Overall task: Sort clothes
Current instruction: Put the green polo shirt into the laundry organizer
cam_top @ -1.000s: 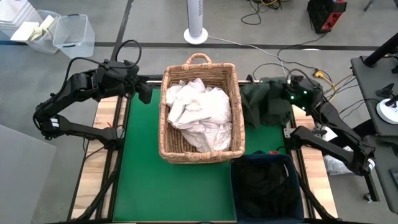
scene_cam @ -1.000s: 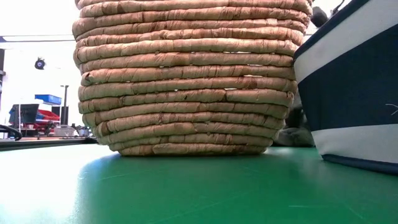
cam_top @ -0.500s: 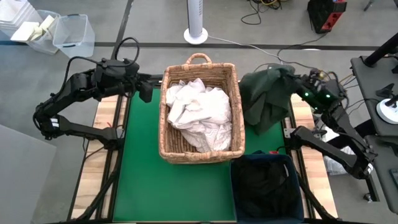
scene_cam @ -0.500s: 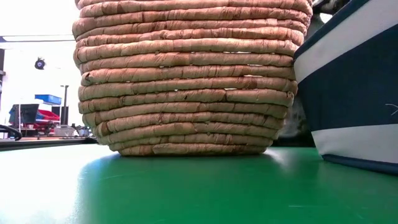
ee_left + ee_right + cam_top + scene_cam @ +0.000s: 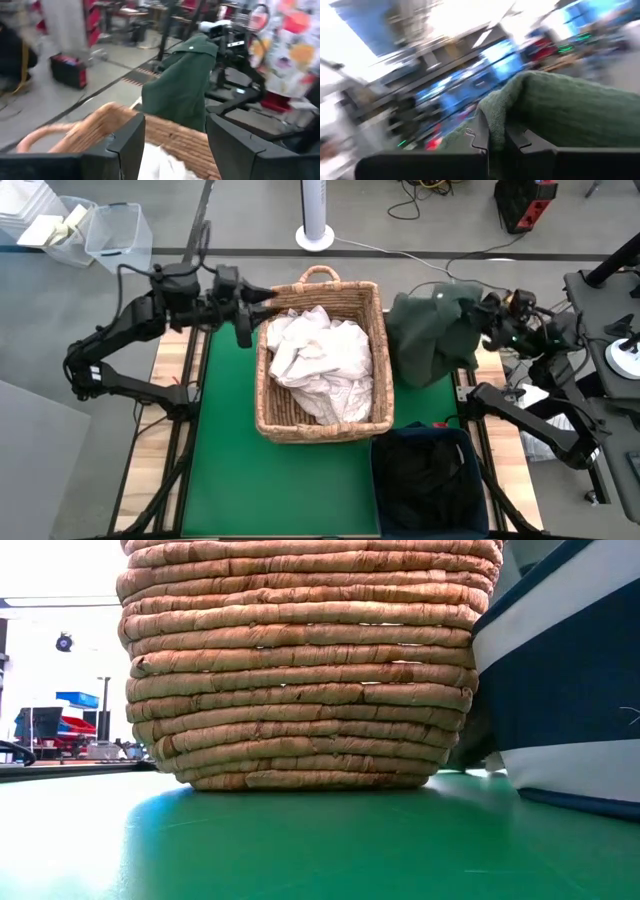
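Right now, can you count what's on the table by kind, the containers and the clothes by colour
Wicker basket: 1
Dark blue bin: 1
White clothes pile, in the basket: 1
Dark green garment, held up by the right gripper: 1
Dark clothes heap, in the bin: 1
Total: 5

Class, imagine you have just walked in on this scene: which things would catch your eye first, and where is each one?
The dark green garment stands out first, hanging lifted beside the wicker basket, pinched in the right pincer. Next comes the heap of white clothes filling that basket in the middle of the green table. The left pincer, fingers apart, sits at the basket's far left corner.
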Available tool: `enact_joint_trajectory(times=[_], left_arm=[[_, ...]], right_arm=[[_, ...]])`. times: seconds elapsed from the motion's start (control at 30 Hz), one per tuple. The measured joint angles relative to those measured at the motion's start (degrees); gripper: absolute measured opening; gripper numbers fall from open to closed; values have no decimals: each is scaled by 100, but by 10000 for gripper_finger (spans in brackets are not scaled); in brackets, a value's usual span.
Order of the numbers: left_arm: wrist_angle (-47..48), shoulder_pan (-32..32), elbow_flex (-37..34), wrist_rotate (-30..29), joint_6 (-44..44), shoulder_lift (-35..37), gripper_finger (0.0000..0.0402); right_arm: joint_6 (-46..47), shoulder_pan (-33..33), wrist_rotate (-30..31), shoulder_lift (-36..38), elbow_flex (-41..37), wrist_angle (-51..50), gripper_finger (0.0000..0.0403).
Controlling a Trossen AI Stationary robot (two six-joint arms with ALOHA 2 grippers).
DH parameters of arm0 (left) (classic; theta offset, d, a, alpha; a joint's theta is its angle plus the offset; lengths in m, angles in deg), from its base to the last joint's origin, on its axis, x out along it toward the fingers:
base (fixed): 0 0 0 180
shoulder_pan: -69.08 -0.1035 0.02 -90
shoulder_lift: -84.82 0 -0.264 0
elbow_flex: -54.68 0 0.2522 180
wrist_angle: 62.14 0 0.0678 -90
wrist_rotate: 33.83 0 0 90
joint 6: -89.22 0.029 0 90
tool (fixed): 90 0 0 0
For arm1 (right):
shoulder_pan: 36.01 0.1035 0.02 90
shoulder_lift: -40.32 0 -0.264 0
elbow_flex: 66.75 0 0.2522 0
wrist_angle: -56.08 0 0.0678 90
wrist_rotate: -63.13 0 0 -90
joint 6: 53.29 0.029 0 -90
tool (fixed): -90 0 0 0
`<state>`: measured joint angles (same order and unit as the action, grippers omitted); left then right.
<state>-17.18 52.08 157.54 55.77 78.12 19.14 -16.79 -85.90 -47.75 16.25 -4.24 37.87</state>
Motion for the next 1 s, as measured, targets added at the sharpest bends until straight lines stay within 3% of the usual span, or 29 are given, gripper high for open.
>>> enact_joint_trajectory(times=[0.2,0.53,0.77,1.0], left_arm=[[-656,319,0,742,732,-521,190],[-1200,536,412,747,1041,-1271,190],[-1165,760,1380,1059,1127,-2148,194],[-698,802,2627,1488,1240,-3193,229]], right_arm=[[102,0,-1287,-101,189,40,9],[-91,0,-2342,-272,642,58,9],[-54,2,-2459,-460,821,60,9],[-119,2,-2499,-800,918,68,9]])
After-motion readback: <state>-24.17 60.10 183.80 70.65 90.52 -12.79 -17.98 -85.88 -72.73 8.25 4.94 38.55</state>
